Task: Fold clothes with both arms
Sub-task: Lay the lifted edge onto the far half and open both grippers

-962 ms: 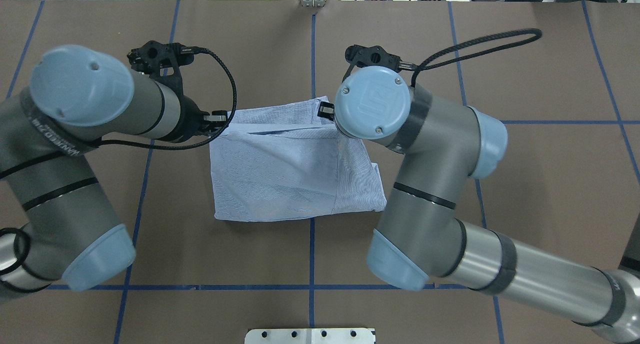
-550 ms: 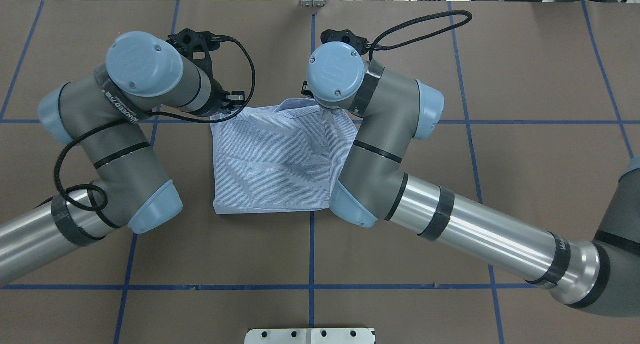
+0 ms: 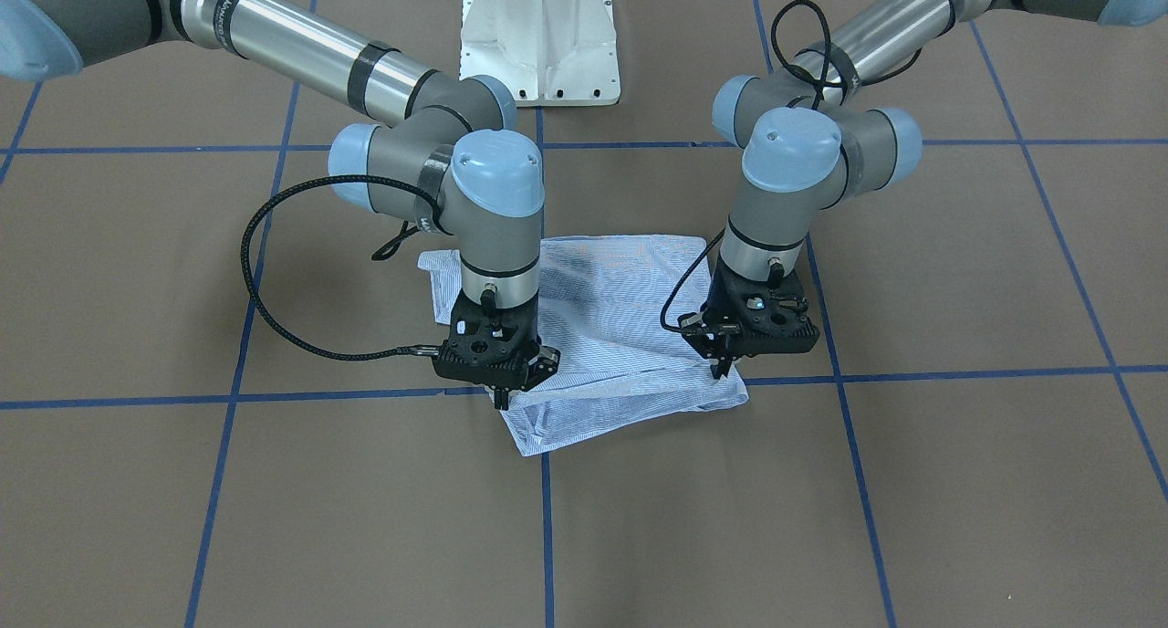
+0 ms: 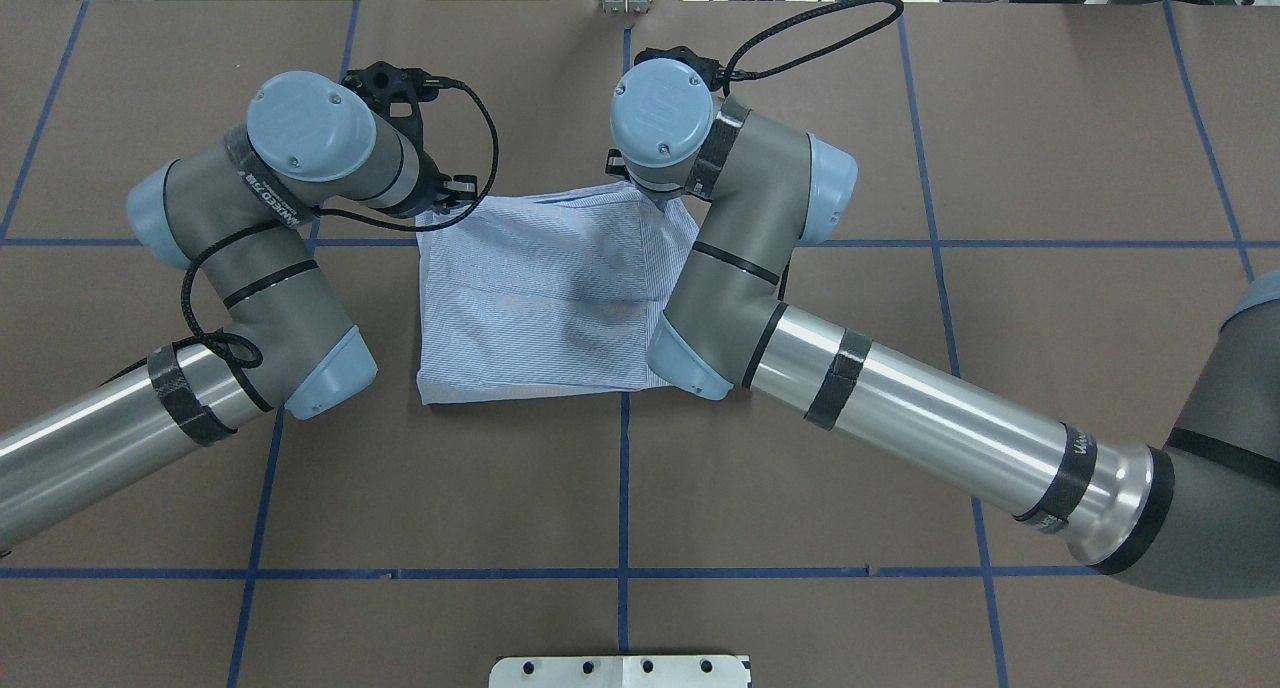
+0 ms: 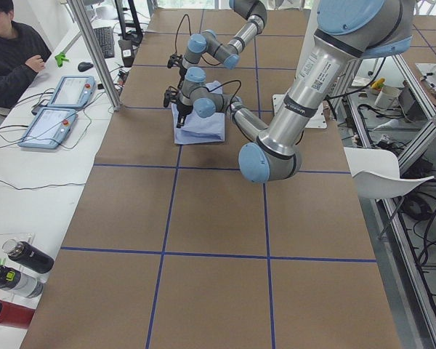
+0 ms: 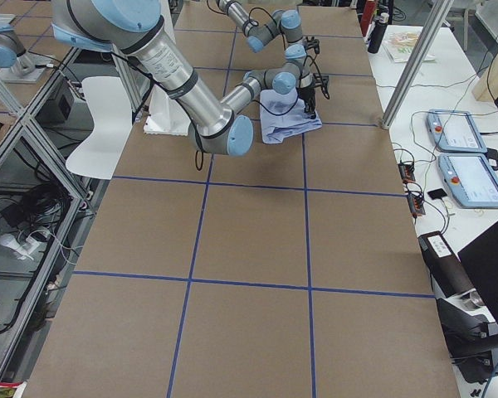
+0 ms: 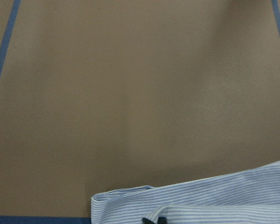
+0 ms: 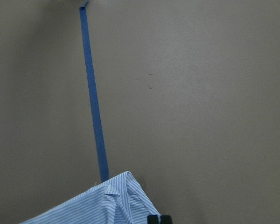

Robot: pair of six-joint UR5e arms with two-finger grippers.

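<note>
You'll note: left arm (image 4: 290, 183) and right arm (image 4: 745, 203) carried the shirt (image 4: 530, 298) edge forward. Jaws still clenched on it; fold nearly laid.

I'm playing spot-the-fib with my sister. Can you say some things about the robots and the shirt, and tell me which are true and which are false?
1. The shirt is light blue with thin stripes. True.
2. The shirt hangs in the air. False: it lies folded on the brown table.
3. The left gripper and the right gripper both pinch the shirt's edge farthest from the robot's base. True.
4. The tape lines on the table are red. False: they are blue.
</note>
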